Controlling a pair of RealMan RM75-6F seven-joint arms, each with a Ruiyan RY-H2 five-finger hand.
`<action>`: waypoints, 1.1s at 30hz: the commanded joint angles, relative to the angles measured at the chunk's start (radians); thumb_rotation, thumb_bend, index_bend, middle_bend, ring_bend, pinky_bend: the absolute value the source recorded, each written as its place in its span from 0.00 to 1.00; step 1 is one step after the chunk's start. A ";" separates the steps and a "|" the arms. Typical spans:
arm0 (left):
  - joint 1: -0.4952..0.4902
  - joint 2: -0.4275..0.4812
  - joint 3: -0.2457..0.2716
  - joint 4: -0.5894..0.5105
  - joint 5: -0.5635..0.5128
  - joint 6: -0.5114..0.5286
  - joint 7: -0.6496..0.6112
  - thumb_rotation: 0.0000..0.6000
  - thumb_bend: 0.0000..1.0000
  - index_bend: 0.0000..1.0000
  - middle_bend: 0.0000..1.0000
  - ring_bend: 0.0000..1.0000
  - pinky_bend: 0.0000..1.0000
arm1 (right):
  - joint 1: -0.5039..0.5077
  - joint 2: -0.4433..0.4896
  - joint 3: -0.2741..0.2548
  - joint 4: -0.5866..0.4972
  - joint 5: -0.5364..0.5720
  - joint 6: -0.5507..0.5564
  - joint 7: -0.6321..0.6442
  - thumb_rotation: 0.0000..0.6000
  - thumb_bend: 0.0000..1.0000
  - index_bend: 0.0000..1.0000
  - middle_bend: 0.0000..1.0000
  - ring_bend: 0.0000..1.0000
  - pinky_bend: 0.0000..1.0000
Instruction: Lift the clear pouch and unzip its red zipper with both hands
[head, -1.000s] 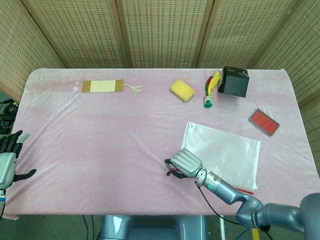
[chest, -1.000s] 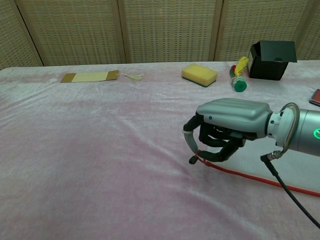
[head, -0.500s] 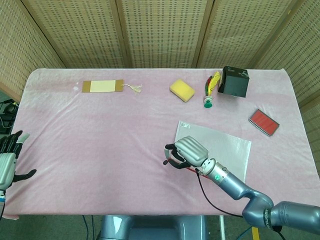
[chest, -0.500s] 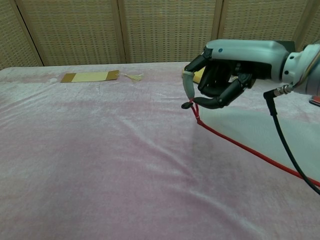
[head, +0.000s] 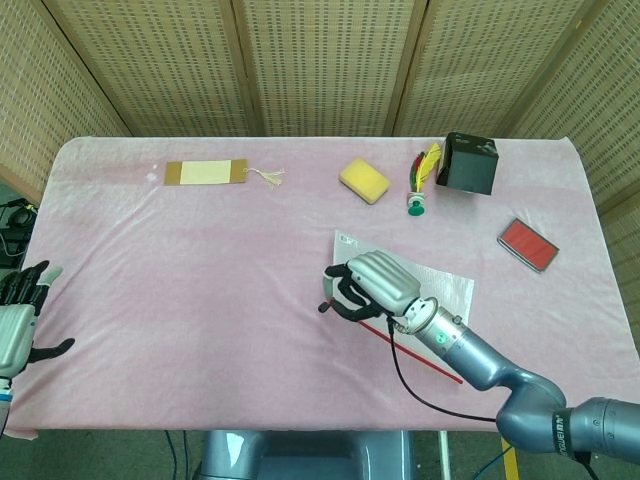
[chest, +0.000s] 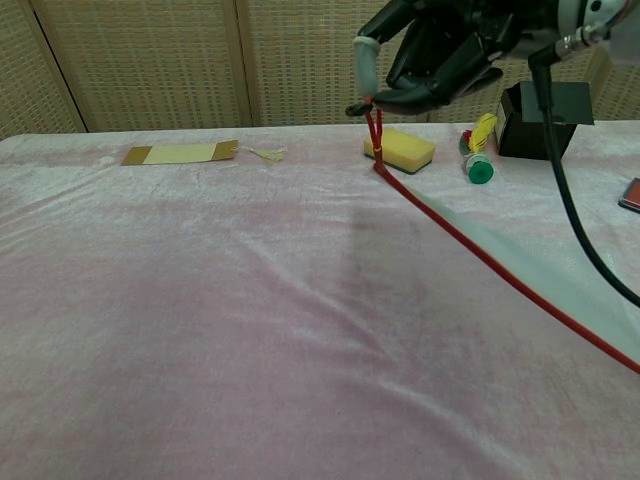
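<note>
One hand has the pouch and the other is a long way off. The right hand (head: 372, 285) is curled in, and its fingers (chest: 368, 62) pinch the red pull at the end of the red zipper (chest: 480, 262). That corner is up in the air. The clear pouch (head: 440, 285) hangs from it and slopes down to the right, toward the near right part of the pink table (head: 200, 260). Its low end touches the cloth.

The zipper is the long side of the pouch. It runs from the raised hand down and to the right, on the near edge.

The left hand (head: 18, 325) is at the near left edge of the table, well apart from the pouch. Its fingers are spread and it holds nothing.

So the pouch lies far to the right of the left hand. I think that hand must cross over to grab the pouch body, so the zipper can slide open.
</note>
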 joint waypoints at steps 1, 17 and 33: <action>-0.039 -0.020 -0.015 0.035 0.055 -0.011 -0.023 1.00 0.00 0.00 0.00 0.00 0.00 | 0.015 0.033 0.009 -0.049 0.055 -0.027 -0.031 1.00 0.67 0.81 0.95 0.88 1.00; -0.351 -0.199 -0.063 0.292 0.335 -0.150 -0.350 1.00 0.00 0.05 0.94 0.79 0.94 | 0.110 0.025 0.072 -0.073 0.249 -0.086 -0.067 1.00 0.67 0.82 0.95 0.88 1.00; -0.511 -0.408 -0.041 0.446 0.317 -0.228 -0.732 1.00 0.00 0.18 0.98 0.85 0.99 | 0.159 0.003 0.094 -0.050 0.365 -0.133 -0.020 1.00 0.67 0.82 0.95 0.88 1.00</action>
